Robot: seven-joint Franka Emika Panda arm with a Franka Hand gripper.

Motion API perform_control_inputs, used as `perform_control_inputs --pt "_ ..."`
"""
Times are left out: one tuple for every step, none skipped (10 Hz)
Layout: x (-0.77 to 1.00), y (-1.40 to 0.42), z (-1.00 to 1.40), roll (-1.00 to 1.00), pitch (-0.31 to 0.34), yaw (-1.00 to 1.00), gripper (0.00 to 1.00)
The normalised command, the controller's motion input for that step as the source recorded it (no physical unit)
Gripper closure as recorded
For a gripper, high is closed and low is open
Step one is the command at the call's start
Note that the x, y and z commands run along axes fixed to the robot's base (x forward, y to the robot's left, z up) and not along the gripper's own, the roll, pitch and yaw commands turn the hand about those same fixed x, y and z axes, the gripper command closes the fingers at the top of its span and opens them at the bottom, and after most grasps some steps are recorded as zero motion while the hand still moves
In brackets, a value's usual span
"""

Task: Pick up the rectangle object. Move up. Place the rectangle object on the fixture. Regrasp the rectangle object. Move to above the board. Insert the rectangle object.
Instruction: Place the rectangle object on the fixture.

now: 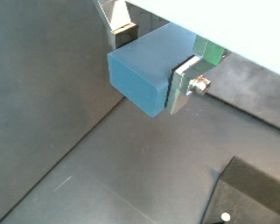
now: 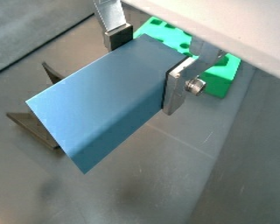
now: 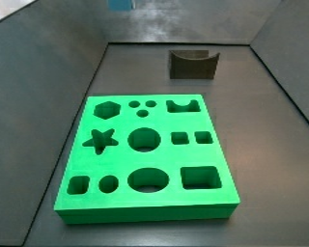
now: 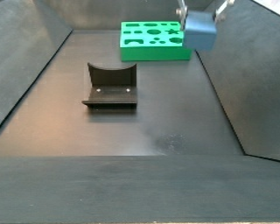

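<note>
The rectangle object [image 1: 145, 74], a pale blue block, hangs in the air with my gripper [image 1: 154, 59] shut on it. In both wrist views a silver finger [image 2: 178, 86] presses each side of the rectangle object [image 2: 101, 109]. A side view shows the gripper [image 4: 202, 12] and block [image 4: 201, 33] high above the floor, by the near right corner of the green board [image 4: 154, 41]. The dark fixture [image 4: 111, 86] stands on the floor, well clear of the block. In a side view only the block's tip [image 3: 120, 4] shows above the board [image 3: 144, 159] and fixture [image 3: 192, 63].
Grey walls enclose the dark floor on all sides. A wrist view shows part of the fixture [image 2: 38, 122] sticking out from behind the block, and the board [image 2: 166, 35] beyond the fingers.
</note>
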Motion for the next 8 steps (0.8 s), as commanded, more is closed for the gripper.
perform_control_inputs --pt "1.0 -0.18 0.24 0.07 0.36 0.81 1.0" --pt "1.0 -0.18 0.22 0.07 0.362 0.79 1.0" --pt "1.0 -0.16 0.2 0.06 0.332 0.56 1.0" --pt "1.0 -0.14 0.18 0.06 0.262 0.37 1.0" --pt "1.0 -0.13 0.15 0.07 0.188 0.22 1.0" --pt "1.0 -0.12 0.15 0.06 0.166 0.17 1.0" --pt "1.0 -0.1 0.13 0.06 0.148 0.09 1.0" --pt "1.0 -0.1 0.12 0.06 0.145 0.08 1.0"
